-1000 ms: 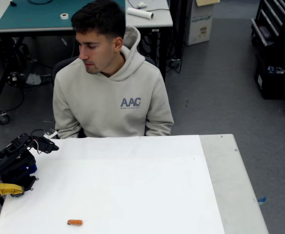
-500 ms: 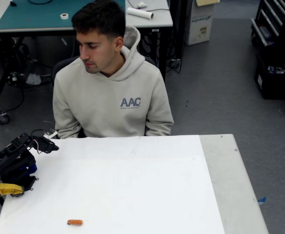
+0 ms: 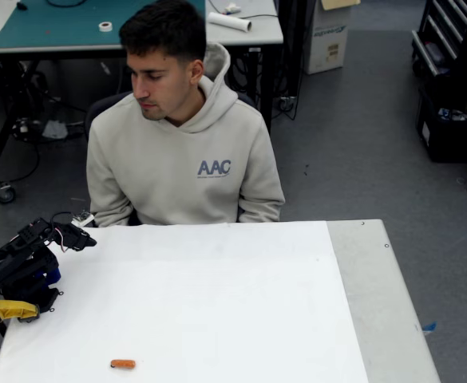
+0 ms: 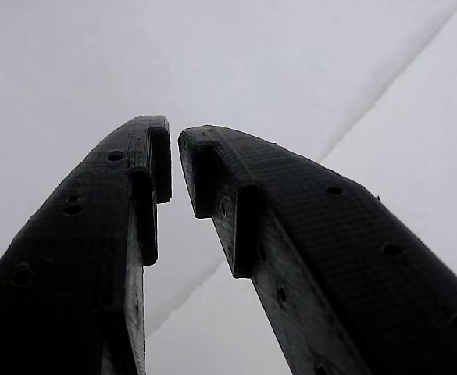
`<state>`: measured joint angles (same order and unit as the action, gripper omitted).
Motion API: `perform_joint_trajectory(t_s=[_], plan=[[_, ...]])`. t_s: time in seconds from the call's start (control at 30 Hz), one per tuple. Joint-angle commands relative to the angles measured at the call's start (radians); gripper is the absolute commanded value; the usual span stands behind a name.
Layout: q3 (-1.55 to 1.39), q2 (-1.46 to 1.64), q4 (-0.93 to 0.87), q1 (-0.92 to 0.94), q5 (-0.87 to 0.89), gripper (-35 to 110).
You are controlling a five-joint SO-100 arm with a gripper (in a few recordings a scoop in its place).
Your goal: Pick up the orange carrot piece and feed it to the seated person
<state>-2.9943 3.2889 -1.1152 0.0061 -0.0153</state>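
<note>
Orange carrot piece (image 3: 123,364) lay alone near the white bench's (image 3: 217,303) front edge while we saw the black end effector (image 4: 173,168) nearly closed, empty, close to the seated person (image 3: 181,152)

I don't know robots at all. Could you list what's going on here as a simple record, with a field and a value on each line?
Robot arm: black, folded at the left edge of the table, fixed view
Gripper: nearly shut, a narrow gap at the tips, nothing between them, wrist view
Orange carrot piece: lying on the white table cover near the front edge, apart from the arm
Seated person: behind the table, light hoodie, head turned toward the arm's side
Task stage: carrot piece not yet picked up
</note>
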Motion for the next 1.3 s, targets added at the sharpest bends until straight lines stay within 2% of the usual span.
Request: perform_joint_trajectory(t_s=[0.0, 0.8, 1.27], plan=[[0.069, 0.018, -0.012, -0.015, -0.008, -2], [0.069, 0.011, 0.0, -0.017, -0.009, -3], [0.301, -0.368, 0.002, 0.002, -0.005, -3]])
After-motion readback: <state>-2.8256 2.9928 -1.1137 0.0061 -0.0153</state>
